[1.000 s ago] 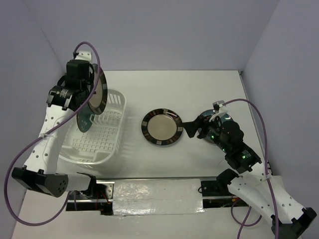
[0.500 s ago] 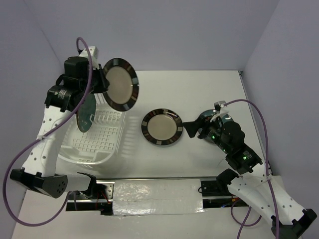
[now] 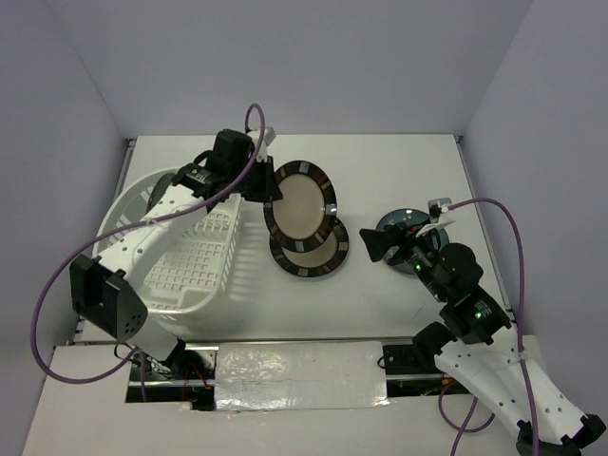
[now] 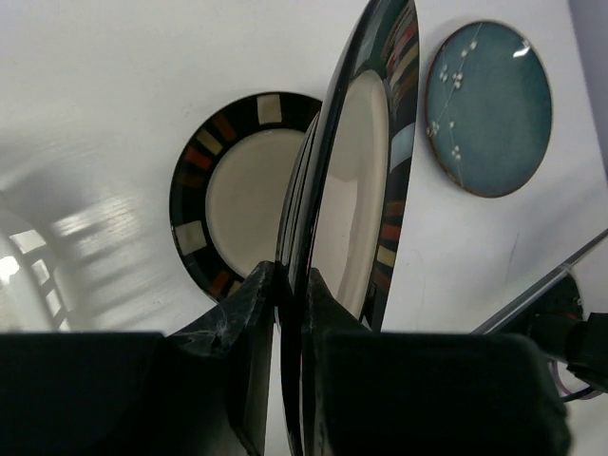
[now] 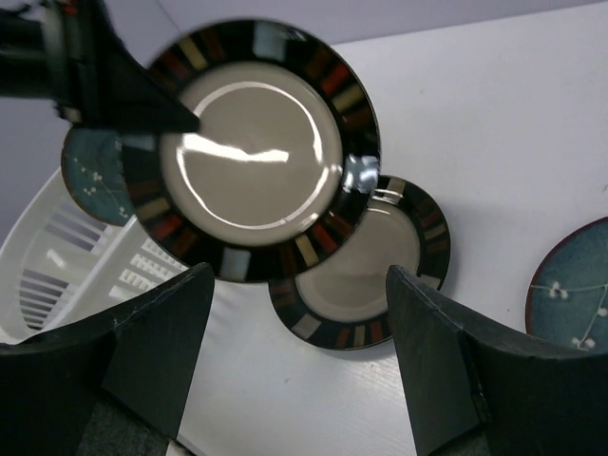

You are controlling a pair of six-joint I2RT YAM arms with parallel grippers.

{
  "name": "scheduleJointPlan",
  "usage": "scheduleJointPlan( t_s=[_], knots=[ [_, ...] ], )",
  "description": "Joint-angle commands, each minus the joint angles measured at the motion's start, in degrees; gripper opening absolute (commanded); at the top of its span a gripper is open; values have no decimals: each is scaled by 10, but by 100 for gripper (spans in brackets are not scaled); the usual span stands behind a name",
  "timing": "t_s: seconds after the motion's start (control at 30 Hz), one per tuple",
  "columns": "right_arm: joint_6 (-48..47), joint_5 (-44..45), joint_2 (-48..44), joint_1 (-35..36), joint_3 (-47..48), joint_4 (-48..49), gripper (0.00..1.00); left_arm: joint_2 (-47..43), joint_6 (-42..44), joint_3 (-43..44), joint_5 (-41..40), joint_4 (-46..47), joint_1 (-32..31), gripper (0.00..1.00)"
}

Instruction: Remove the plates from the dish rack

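Teal plate [image 3: 399, 222] half hidden behind the wide, empty right gripper [image 3: 372, 245]. Swung clear of the rack [image 3: 180, 275] since before: beige plate [image 3: 300, 198], rim pinched in the left gripper [image 3: 270, 192], tilted above its twin [image 3: 318, 258] on the worktop [image 3: 399, 171].

Lab test cell, not a kitchen: bare white table [image 3: 399, 161] boxed in by plain lilac walls [image 3: 313, 57]; robot arms mounted on a taped rail [image 3: 294, 375] along its near edge.
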Motion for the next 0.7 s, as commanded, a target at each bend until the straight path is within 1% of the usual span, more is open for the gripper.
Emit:
scheduleJointPlan(
  t_s=[0.0, 0.1, 0.37, 0.47, 0.6, 0.67],
  knots=[
    [1, 22, -22, 2, -6, 11, 80, 7, -22, -7, 37, 126, -10, 0],
    [0, 28, -29, 1, -8, 12, 80, 28, -28, -28, 44, 157, -14, 0],
    [0, 28, -28, 2, -6, 9, 80, 101, -19, -30, 72, 184, -18, 0],
    [0, 28, -29, 2, -6, 8, 80, 123, -22, -23, 81, 179, -18, 0],
    [-1, 28, -30, 2, -5, 7, 80, 132, -17, -26, 73, 171, -18, 0],
    [-2, 27, -31, 2, -5, 7, 80, 137, -12, -28, 67, 166, -18, 2]
  ],
)
